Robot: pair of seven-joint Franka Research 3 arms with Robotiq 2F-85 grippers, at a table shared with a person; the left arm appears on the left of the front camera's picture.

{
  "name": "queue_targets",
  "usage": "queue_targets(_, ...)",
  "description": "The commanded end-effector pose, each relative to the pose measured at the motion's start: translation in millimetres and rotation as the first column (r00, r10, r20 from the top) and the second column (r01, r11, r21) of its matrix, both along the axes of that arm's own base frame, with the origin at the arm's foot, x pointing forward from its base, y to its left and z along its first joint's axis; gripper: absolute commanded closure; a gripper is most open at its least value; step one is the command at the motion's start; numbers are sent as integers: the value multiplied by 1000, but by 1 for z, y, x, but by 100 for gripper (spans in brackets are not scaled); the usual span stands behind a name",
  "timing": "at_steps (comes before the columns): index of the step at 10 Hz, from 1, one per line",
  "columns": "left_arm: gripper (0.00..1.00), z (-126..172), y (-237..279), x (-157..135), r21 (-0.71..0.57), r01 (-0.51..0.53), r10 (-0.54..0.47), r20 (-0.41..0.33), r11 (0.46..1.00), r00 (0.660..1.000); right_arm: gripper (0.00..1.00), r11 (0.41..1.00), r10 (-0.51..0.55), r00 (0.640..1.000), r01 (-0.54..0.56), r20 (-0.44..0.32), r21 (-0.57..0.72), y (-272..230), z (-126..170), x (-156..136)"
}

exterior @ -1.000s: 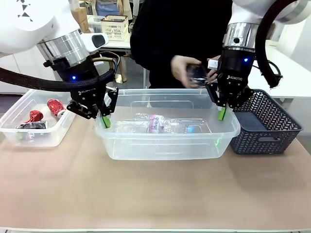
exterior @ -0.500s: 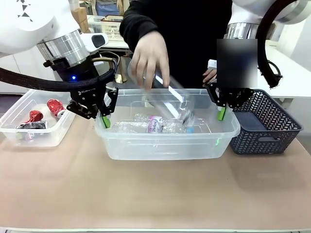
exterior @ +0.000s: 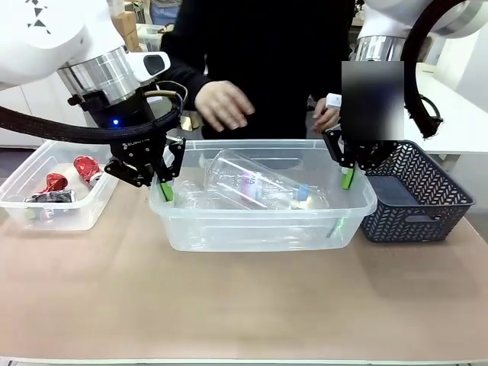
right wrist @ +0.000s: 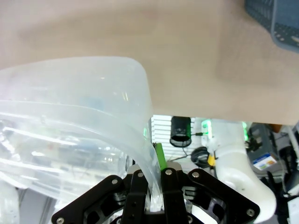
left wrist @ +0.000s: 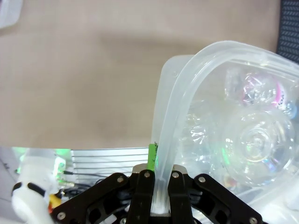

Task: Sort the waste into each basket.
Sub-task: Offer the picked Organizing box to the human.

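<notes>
Both grippers are clamped on the big clear tub: left gripper pinches the rim at the tub's left end, right gripper pinches the rim at its right end. In each wrist view the jaws are closed tight with the rolled rim squeezed between them, left gripper, right gripper.

Table is tan. The tub sits mid-table and looks thin-walled and flexy; held at both ends it likely bows if lifted unevenly, so rim grips at opposite ends suit it best.

Small clear tub sits well left of the big one, no gripper on it. Dark lattice basket sits just beside the big tub's right end.

Person's hand hovers above the far rim of the big tub, open and holding nothing.

Clear bottles lie in the big tub, one tilted on top of the others, pink label showing. Light, crushable, slippery; best gripped across the body or at the neck.

Red foil pieces and one dark piece lie in the small tub. Very light and crumpled, soft, so pinch at a fold.
</notes>
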State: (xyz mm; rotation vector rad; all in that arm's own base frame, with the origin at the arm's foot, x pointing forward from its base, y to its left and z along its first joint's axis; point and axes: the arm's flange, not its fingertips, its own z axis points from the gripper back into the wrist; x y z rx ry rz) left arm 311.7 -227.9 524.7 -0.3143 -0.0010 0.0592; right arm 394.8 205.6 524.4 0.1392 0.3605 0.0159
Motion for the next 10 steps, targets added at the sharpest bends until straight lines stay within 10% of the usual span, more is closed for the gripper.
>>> queue_targets(1, 100, 4, 10, 3, 13, -21, 21, 10, 1000, 1000, 100, 1000, -17, 1000, 17, 1, 4, -5, 0, -3)
queue_targets(8, 96, 0, 0, 0, 0, 0, 0, 0, 1000, 1000, 96, 1000, 0, 1000, 0, 0, 0, 0, 0, 0)
queue_targets(10, 96, 18, -9, 45, 38, 44, -46, 33, 998, 998, 96, 999, 39, 998, -39, -42, 0, 12, 10, 58)
